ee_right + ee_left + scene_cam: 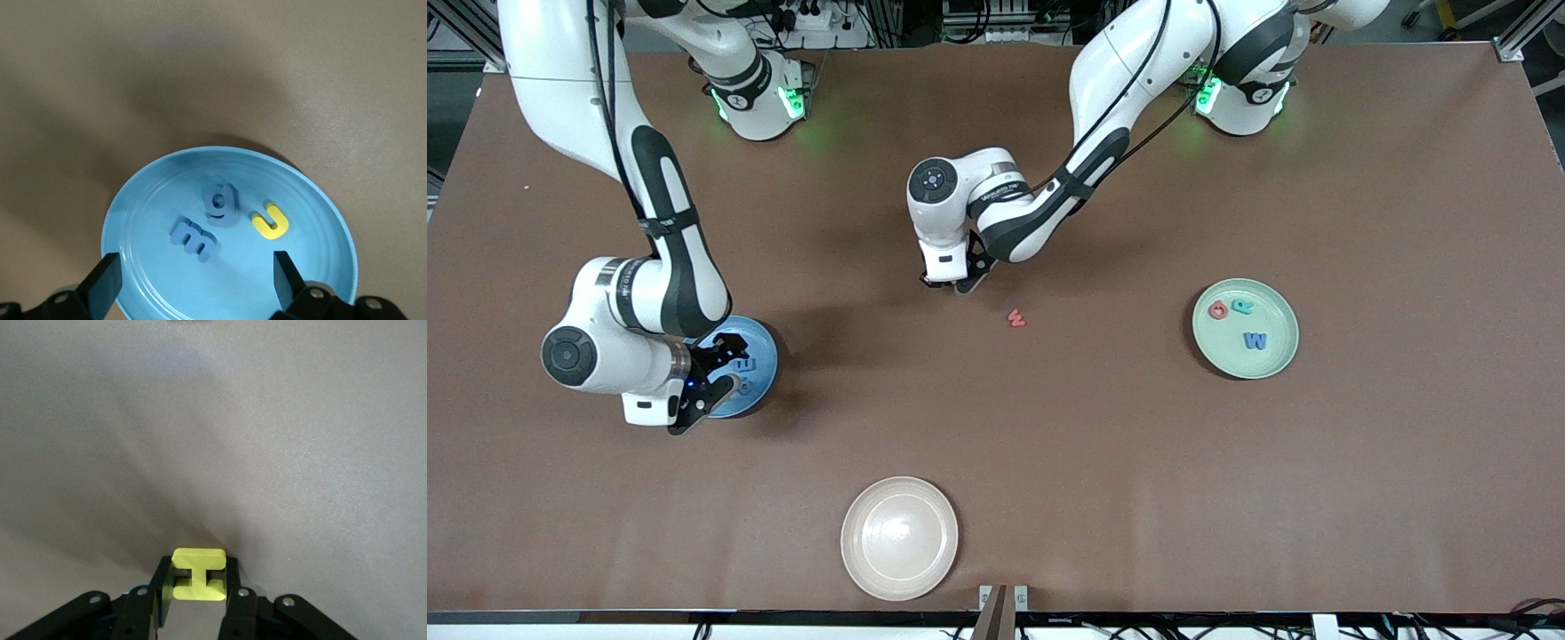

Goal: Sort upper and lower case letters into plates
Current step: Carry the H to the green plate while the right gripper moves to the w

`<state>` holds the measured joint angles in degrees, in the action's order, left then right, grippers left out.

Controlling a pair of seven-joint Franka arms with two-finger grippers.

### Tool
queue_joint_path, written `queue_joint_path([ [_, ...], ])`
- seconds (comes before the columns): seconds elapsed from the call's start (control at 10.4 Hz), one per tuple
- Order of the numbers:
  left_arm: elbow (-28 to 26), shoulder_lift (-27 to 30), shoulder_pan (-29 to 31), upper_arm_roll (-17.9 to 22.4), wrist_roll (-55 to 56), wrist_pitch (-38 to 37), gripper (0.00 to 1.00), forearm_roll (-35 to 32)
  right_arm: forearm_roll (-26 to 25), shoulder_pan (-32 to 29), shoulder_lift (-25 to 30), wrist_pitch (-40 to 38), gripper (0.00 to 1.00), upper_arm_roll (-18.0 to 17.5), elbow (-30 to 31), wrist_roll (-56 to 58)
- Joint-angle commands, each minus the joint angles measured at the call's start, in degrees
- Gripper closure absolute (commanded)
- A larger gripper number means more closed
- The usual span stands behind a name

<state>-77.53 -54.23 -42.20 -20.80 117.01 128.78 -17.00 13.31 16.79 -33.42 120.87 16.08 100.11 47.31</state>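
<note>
Over mid-table, left gripper (198,587) pinches yellow H (198,575); right gripper (193,283) spread over blue plate (320,220) w/ g, m, u

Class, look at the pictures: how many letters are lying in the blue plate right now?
3: a blue g, a blue m and a yellow u, all lying in the blue plate under the open right gripper. None seems hidden.
</note>
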Motion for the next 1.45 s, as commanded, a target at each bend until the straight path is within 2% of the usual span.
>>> queue_joint_path([
  [0.0,0.45,0.34,0.71,0.32,-0.03,-0.63,0.94,1.88,-0.39,-0.27,0.81,-0.29,0.0,-0.52,0.0,0.06],
  [0.39,0.27,3.51,6.07,-0.3,-7.66,-4.14,0.94,5.39,-0.39,0.43,0.81,-0.29,0.0,-0.61,-0.61,-0.11],
  [0.68,-0.34,5.8,10.1,-0.64,-14.07,-11.42,0.94,5.39,-0.22,3.68,0.64,-0.46,0.0,-0.7,-2.19,-4.66],
  [0.87,-0.52,7.02,16.32,-3.62,-19.24,-14.41,0.94,5.39,0.13,5.88,0.55,-0.46,0.0,-0.78,-2.81,-8.44],
  [1.06,-1.74,10.62,24.41,-8.1,-27.41,-24.05,0.94,5.31,0.31,7.64,0.55,-0.46,0.0,-0.78,-3.25,-11.17],
  [1.16,-2.71,12.55,27.92,-9.07,-31.89,-28.1,0.95,5.22,0.31,8.6,0.55,-0.46,0.0,-0.87,-3.25,-12.49],
  [1.25,-5.24,15.27,31.18,-9.26,-37.24,-29.88,1.0,5.22,0.31,9.74,0.46,-0.46,0.0,-0.87,-3.25,-14.33],
  [1.35,-9.53,18.6,34.43,-9.26,-43.12,-29.9,1.0,5.31,0.31,11.06,0.37,-0.38,0.0,-0.87,-3.25,-16.61],
])
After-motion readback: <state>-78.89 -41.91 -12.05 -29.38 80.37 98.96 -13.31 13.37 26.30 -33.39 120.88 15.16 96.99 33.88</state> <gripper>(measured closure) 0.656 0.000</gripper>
